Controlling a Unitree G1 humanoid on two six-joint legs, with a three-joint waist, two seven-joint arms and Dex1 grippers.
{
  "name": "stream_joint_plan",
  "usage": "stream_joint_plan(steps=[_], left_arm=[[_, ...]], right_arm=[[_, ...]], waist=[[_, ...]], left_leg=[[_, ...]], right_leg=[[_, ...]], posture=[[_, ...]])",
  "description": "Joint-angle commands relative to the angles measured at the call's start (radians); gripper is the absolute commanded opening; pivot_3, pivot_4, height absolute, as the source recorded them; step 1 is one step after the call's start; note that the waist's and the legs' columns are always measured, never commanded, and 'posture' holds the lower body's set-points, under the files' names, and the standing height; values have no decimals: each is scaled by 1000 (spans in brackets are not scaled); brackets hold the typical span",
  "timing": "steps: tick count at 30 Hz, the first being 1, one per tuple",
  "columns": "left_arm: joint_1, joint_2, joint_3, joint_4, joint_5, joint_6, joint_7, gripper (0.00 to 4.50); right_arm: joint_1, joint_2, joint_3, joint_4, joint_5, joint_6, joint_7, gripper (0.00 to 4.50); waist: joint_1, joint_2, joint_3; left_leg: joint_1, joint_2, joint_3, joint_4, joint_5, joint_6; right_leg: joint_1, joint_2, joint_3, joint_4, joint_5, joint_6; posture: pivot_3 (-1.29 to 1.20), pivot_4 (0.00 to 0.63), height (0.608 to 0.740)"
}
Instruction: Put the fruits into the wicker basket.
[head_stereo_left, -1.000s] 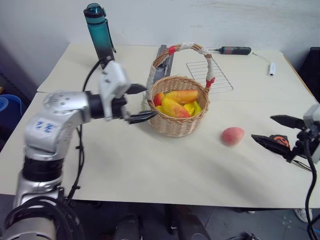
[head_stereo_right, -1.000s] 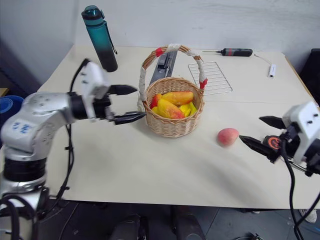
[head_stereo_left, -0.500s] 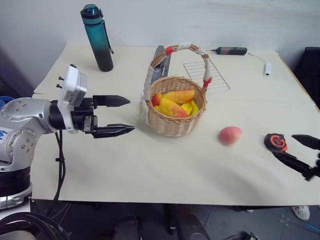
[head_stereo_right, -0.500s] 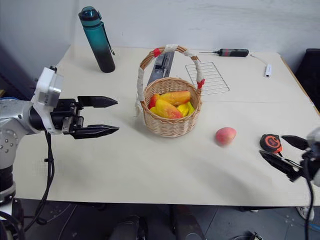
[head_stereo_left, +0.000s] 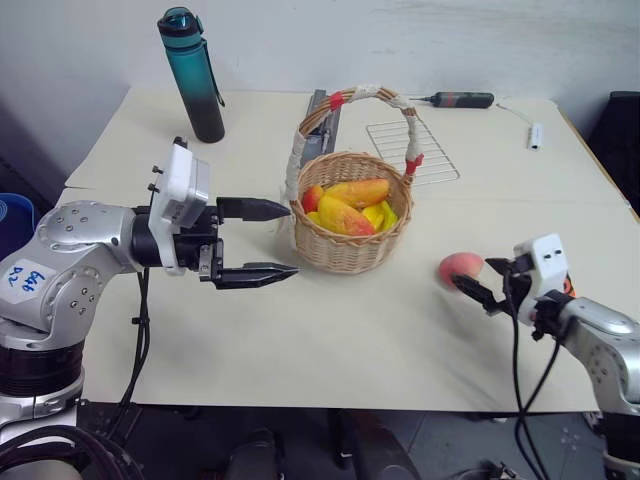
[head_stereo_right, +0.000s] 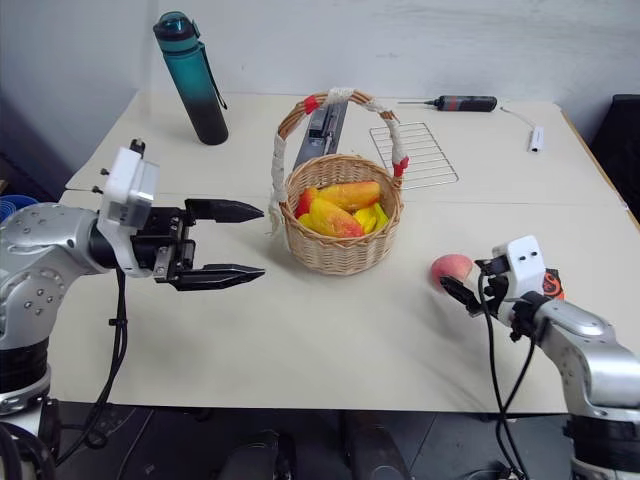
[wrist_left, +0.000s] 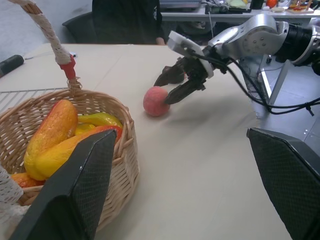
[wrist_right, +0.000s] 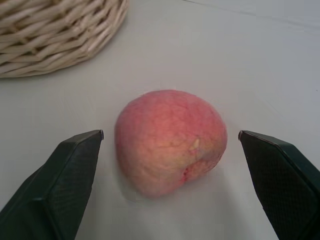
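The right gripper (head_stereo_right: 462, 291) has come in fast from the right edge of the tabletop (head_stereo_right: 300, 340) & now sits right by the peach (head_stereo_right: 450, 269). A sec ago it was way out past the tape measure, well apart from the fruit. Its 2 black fingers (wrist_right: 60, 185) are spread wide, one on each side of the peach. They don't touch it yet. The peach lies on the tabletop, a bit to the right of the wicker basket (head_stereo_right: 340, 235) & not in it.

The left gripper (head_stereo_right: 235, 240) has pulled back a little. It was up close to the basket's side; now it hangs to the left of it w/ a gap between. Its fingers are spread wide too & hold nothing.

Inside the basket there are already long yellow-orange fruits (head_stereo_right: 345, 205) piled up. So I think the peach is the last fruit left to move. The right arm looks set to pick it up: next it needs to push in a bit more, squeeze, lift & carry it over the rim. The tall handle (head_stereo_right: 335, 98) could get in the way, so it should go in from the side.
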Motion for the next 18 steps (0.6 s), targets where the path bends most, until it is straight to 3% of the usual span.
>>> stream_joint_plan(steps=[1, 3, 7, 10, 14, 18], left_arm=[[-21, 1, 3, -34, -7, -25, 13, 4376], [-35, -1, -1, -28, -6, -28, 18, 4408], [-49, -1, -1, -13, -6, -30, 24, 4414], [-40, 0, 5, -1, 4, -35, 34, 4414], [-10, -2, 42, 19, 6, -31, 82, 4414], [5, 7, 76, -18, -27, -13, 118, 4414]], right_arm=[[-49, 19, 8, 63, -9, 15, -25, 4500], [-70, 40, 2, 83, 8, 23, -22, 4311], [-66, 52, -21, 58, 47, 31, 12, 3146], [-54, 51, -50, 10, 96, 42, 37, 2512], [-68, 33, -102, -191, 300, 156, 86, 2460], [-263, 77, -20, -291, 396, 275, -27, 2460]], waist=[[-1, 0, 0], [-1, 0, 0], [-1, 0, 0], [-1, 0, 0], [-4, 2, 1], [-15, 2, 1]], left_leg=[[0, 0, 0, 0, 0, 0], [0, 0, 0, 0, 0, 0], [0, 0, 0, 0, 0, 0], [0, 0, 0, 0, 0, 0], [0, 0, 0, 0, 0, 0], [1, 2, 0, 0, 0, -2]], right_leg=[[0, 0, 0, 0, 0, 0], [0, 0, 0, 0, 0, 0], [0, 0, 0, 1, 0, 0], [0, 0, 0, 1, 0, 0], [-1, 0, 0, 2, 0, 0], [-1, 1, 0, 3, 0, 0]], posture=[[0, 150, 740], [0, 150, 740], [0, 150, 740], [0, 150, 740], [0, 150, 740], [0, 150, 740]])
